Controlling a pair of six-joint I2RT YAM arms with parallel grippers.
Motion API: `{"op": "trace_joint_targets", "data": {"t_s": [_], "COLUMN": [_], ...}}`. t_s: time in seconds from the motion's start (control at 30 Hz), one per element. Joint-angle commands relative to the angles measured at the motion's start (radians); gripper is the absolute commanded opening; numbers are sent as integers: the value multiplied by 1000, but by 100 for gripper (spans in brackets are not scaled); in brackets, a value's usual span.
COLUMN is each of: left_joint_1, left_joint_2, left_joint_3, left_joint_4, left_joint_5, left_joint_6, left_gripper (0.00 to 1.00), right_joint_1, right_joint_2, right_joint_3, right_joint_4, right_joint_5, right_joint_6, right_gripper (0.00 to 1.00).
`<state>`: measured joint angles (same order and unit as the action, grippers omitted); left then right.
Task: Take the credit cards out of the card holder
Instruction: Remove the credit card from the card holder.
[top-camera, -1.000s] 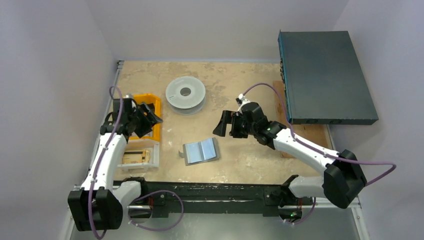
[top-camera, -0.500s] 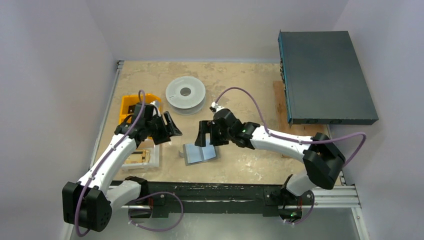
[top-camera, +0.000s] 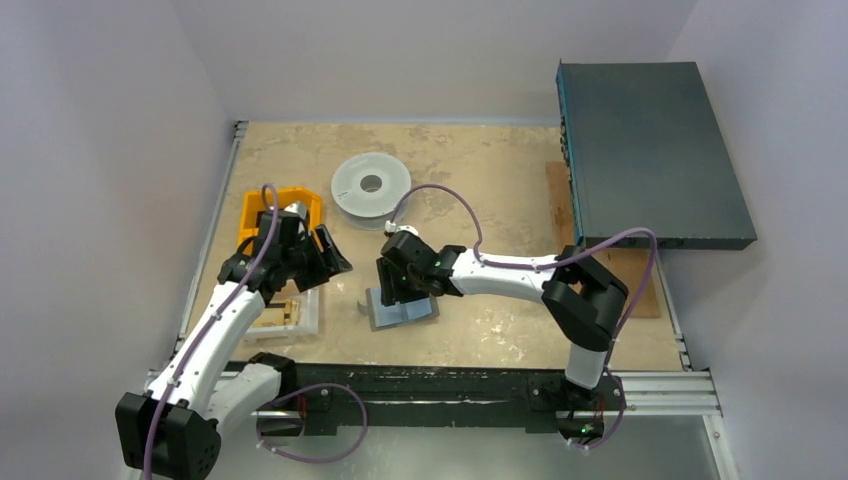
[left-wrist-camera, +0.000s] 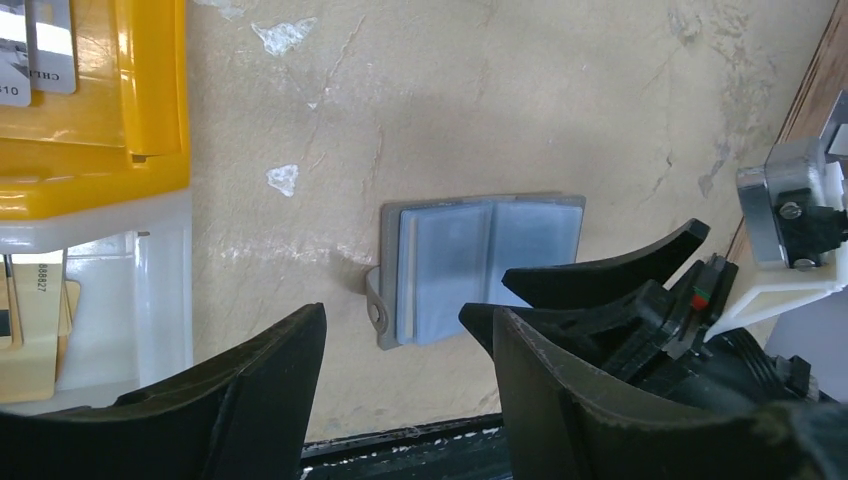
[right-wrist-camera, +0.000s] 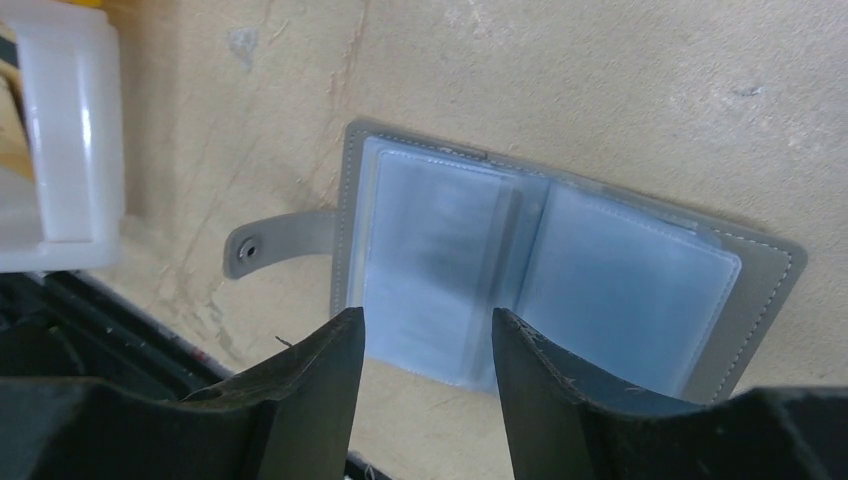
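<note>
While the card holder (top-camera: 402, 305) lies unfolded on the mottled tan table (top-camera: 490, 180), near-centre, pale walls (top-camera: 420, 60) close 3 sides. The right gripper (top-camera: 393, 288) hovers over it and the left gripper (top-camera: 335, 262) is just left, both partly open w/ nothing held.

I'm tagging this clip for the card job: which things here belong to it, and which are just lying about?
Belongs to the job:
card holder, lying open
right end effector, open over it
left end effector, open nearby

Lying about:
pale round spool
yellow bin
white tray
dark flat box
</note>
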<state>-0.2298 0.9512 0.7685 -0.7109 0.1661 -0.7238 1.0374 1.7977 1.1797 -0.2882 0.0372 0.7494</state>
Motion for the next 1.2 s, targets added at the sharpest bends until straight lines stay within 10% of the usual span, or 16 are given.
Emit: {"op": "trace_joint_targets", "data": {"t_s": [0.0, 0.6, 1.17], "left_joint_1": [15, 34, -43], "left_joint_2": [-26, -22, 78], "left_joint_3": [19, -23, -89], "left_joint_4": [10, 44, 131], "left_joint_5": [-13, 55, 165], "left_joint_6": [-28, -22, -33], "left_gripper": [61, 60, 51], "right_joint_1": [31, 82, -14], "right_joint_2": [30, 208, 146], "right_joint_3": [90, 185, -71], "right_joint_4": [-72, -199, 66], "right_joint_5": [104, 193, -61], "right_joint_6": [-38, -41, 3], "right_gripper": [50, 48, 15]}}
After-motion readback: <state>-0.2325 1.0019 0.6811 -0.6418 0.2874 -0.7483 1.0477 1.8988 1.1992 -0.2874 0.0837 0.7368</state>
